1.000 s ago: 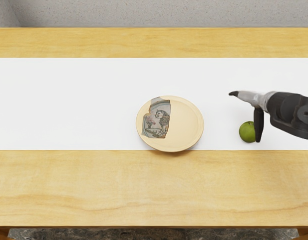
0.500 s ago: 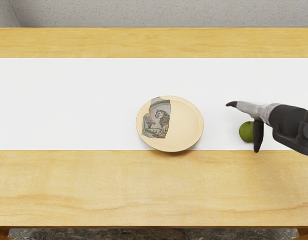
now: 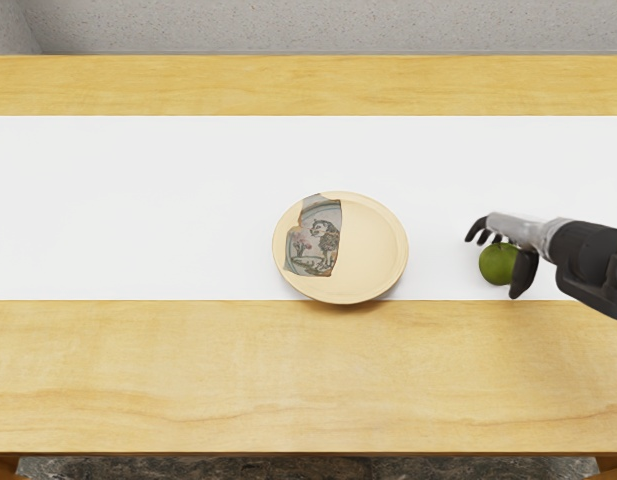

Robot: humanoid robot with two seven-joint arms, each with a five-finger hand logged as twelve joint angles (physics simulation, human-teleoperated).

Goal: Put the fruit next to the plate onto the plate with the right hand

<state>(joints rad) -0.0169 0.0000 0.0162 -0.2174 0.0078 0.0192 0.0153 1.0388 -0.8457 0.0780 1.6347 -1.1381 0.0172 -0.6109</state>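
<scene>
Now a small round green fruit (image 3: pixel 496 265) lies right of the plate (image 3: pixel 388 250), with the right hand (image 3: pixel 506 238) over it.
It sits on the white strip (image 3: pixel 138 200) near the strip's front edge, with bare white surface between it and the cream plate. Whether the hand grips it cannot be told. The plate's left part bears a picture.

1. A light wooden table (image 3: pixel 288 370) fills most of the view.
2. A wide white strip (image 3: pixel 138 200) crosses it from left to right.
3. A grey speckled wall (image 3: pixel 288 25) runs along the far edge.
4. Dark mottled floor (image 3: pixel 288 468) shows at the near edge.
</scene>
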